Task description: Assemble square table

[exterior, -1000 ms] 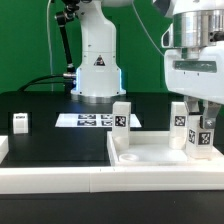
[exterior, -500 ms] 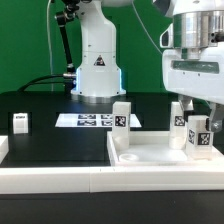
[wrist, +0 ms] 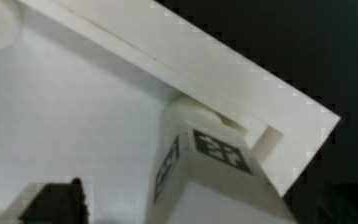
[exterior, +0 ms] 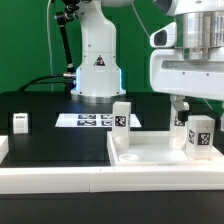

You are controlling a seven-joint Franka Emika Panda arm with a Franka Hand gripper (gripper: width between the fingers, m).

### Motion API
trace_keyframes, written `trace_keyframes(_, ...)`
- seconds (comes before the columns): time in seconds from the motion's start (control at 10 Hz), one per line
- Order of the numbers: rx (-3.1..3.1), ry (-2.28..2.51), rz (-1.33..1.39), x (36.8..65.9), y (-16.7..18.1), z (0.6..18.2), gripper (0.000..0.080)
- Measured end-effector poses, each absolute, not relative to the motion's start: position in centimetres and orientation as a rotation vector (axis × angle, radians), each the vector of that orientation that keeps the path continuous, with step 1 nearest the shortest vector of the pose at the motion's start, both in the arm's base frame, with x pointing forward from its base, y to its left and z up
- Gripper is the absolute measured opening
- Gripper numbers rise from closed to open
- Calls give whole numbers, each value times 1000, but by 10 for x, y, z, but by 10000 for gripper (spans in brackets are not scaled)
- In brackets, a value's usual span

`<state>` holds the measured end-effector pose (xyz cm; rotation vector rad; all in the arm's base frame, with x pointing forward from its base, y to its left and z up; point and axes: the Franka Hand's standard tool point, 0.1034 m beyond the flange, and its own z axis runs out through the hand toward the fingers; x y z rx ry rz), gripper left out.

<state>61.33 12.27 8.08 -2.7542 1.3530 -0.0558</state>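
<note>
Reviewing the cell remotely, I found the pincer (exterior: pixel 196 106) poised above the slab (exterior: pixel 150 158) of the square table. Its fingers stood wide apart and held nothing. The slab lay on the black desk (exterior: pixel 50 145) toward the exterior view's right, rim upward.

Three legs stood upright on the slab. One leg (exterior: pixel 201 137) was directly beneath the pincer, a second leg (exterior: pixel 180 120) was just behind it, and a third leg (exterior: pixel 121 116) was at the far corner on the exterior view's left. The wrist view showed the nearest leg close against the raised rim in a corner of the slab, clear of both dark fingertips (wrist: pixel 51 200). I could not tell from either view whether that leg was fully seated in its socket.

The fourth leg (exterior: pixel 20 122) sat alone on the desk at the exterior view's left, well apart from the slab and to the left of the marker board (exterior: pixel 85 120).

In my judgement, the step in hand was the fitting of the third leg, and it was near its end. The next move called for turning the open pincer around the same leg and gripping it again. Once that leg was fitted, the pincer needed to cross to the loose leg, grasp it square across its sides and carry it to the slab's vacant corner.
</note>
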Motion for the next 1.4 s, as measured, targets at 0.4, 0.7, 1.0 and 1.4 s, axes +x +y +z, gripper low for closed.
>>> trace_keyframes(0.4,-2993,803,-86,613,122,80,649)
trace_keyframes(0.7,-3085,415,-97,614,121,81,649)
trace_keyframes(1.0,-3125,10,-103,615,116,81,649)
trace_keyframes(1.4,-3131,-73,-103,614,115,81,445)
